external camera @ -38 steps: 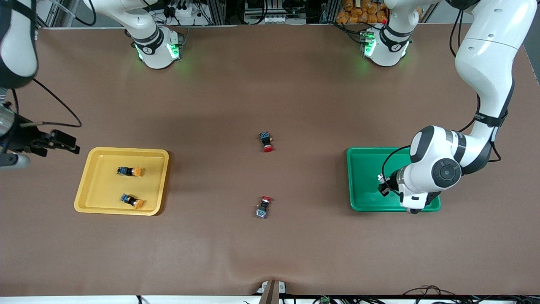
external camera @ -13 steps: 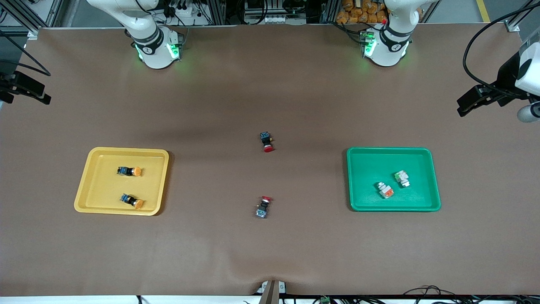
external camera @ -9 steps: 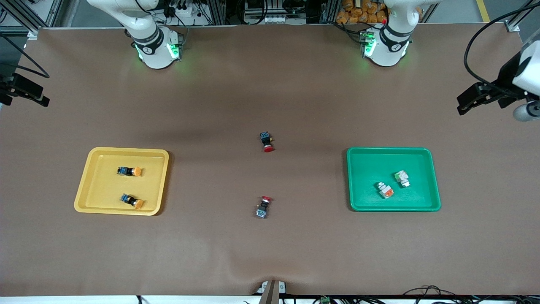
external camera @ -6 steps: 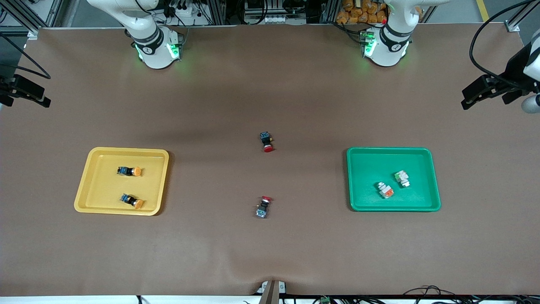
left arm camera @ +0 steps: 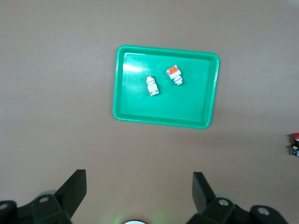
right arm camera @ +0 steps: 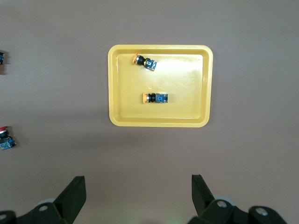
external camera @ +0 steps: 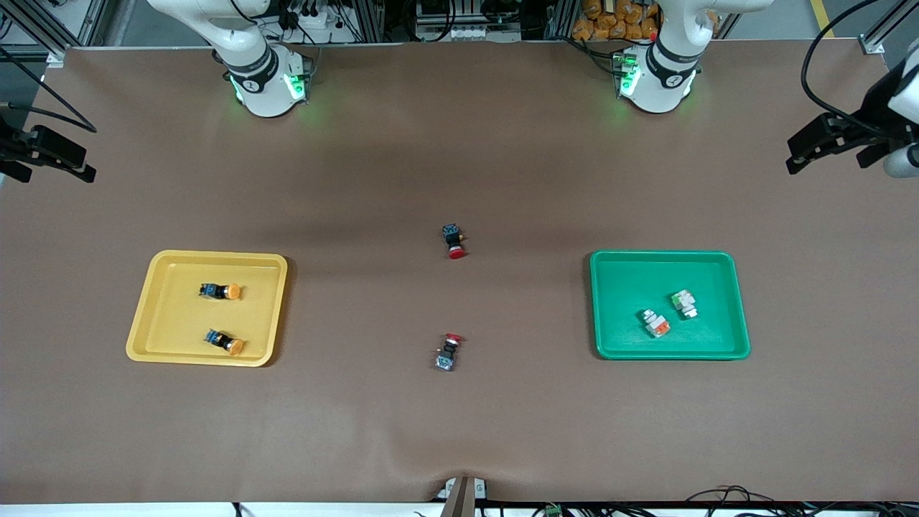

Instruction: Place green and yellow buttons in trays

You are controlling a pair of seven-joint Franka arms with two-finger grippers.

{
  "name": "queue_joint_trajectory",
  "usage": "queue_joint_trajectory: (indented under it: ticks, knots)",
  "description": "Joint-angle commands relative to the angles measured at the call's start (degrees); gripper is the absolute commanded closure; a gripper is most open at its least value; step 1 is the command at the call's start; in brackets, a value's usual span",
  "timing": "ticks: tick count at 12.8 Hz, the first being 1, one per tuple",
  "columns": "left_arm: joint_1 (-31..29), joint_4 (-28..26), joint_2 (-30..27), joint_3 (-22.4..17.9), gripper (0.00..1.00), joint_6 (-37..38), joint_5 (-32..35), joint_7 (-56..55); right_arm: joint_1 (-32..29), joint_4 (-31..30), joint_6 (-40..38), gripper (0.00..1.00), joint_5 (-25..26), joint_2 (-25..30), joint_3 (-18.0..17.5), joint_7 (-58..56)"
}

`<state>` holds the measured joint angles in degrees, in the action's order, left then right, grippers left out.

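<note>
Yellow buttons in yellow tray, both claws open

Left gripper off green tray.

A: Worktop surface?
B: Brown matte covering, faint ripples across the middle.

A: Past the base-side edge?
B: Aluminium framing, cables, a pile of orange items. Even light, green glow patches on covering.
</note>
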<state>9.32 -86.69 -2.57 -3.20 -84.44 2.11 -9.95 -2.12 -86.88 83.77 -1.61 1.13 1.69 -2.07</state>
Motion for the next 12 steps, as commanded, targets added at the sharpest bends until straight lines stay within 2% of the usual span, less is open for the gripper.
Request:
queue_joint_trajectory:
  ticks: [1,12]
  knots:
    - [1.0,-6.2,-5.2,-0.9,0.00,-0.6,-1.1,1.4,0.0,1.4,-0.6,0.00,0.1,-0.6,0.0,-0.6]
    - [1.1,-7.5,-5.4,1.5,0.00,-3.3,-1.1,1.4,0.1,1.4,-0.8,0.00,0.0,-0.9,0.0,-0.6]
